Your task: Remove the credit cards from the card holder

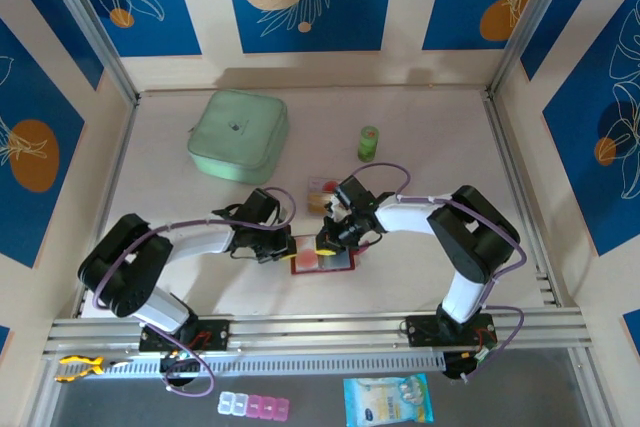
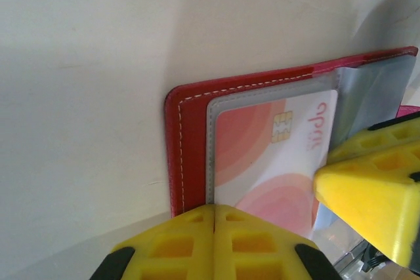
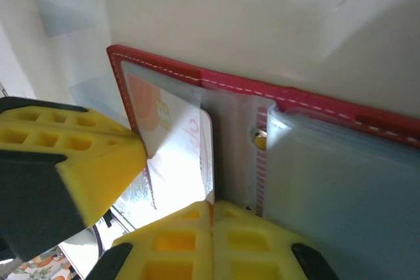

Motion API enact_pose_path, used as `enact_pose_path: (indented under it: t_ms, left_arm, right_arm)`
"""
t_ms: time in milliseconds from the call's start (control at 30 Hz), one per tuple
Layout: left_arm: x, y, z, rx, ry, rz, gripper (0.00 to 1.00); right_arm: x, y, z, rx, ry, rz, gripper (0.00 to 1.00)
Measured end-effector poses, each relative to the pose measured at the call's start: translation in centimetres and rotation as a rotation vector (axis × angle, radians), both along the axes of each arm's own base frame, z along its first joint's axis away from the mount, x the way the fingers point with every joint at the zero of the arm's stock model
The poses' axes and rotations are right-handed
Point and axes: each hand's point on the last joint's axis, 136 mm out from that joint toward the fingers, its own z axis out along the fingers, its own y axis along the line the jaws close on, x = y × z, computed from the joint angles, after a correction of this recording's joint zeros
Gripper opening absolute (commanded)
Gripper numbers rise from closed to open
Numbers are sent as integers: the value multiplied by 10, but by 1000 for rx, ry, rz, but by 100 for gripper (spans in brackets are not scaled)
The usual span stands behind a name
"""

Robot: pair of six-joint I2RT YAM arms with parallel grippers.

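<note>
The red card holder (image 1: 330,265) lies open on the table between both arms. My left gripper (image 1: 288,245) is shut on its left edge, the jaws (image 2: 214,209) closed over the red border (image 2: 190,136) and the grey pocket rim. A red-and-white credit card (image 2: 262,155) with a gold chip sits in the clear pocket. My right gripper (image 1: 328,239) is shut on that card's edge (image 3: 211,204), and the card (image 3: 177,155) is bent up, partly out of the pocket. More clear pockets (image 3: 341,181) fan out to the right. More cards lie in a clear plastic box behind the holder.
A large pale-green square pouch (image 1: 238,135) sits at the back left, with a small green bottle (image 1: 368,143) at the back centre. A metal rail (image 1: 320,329) runs along the near edge. A pill box (image 1: 254,406) and a packet (image 1: 389,399) lie below it.
</note>
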Motion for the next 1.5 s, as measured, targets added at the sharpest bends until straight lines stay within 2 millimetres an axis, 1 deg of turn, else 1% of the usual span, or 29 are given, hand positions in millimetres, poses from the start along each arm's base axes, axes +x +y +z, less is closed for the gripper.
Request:
enact_pose_path:
  t_ms: [100, 333, 467, 567, 733, 833, 1000, 1367, 1500]
  left_arm:
    - [0, -2, -1, -4, 7, -10, 1]
    - [-1, -4, -1, -13, 3, -27, 1]
    - [-1, -4, -1, -13, 1, -29, 1]
    - [-1, -4, -1, -13, 1, -29, 1]
    - [-1, -4, -1, -13, 1, -29, 1]
    - [-1, -4, -1, -13, 1, -29, 1]
    - [-1, -4, -1, -13, 1, -29, 1]
    - [-1, -4, -1, -14, 1, -29, 1]
    - [-1, -4, -1, -14, 1, -30, 1]
  right_arm:
    - [0, -3, 4, 8, -11, -6, 0]
    - [1, -18, 3, -5, -11, -41, 0]
    - [2, -22, 5, -2, -13, -53, 1]
    - [2, -21, 6, 3, -13, -52, 7]
    - [-1, -18, 7, 14, -3, -40, 12]
    - [-4, -13, 3, 13, 11, -22, 14]
    - [-6, -6, -3, 8, 23, -2, 15]
    - [-6, -7, -4, 3, 29, -17, 16]
    - [-5, -9, -1, 8, 18, -30, 17]
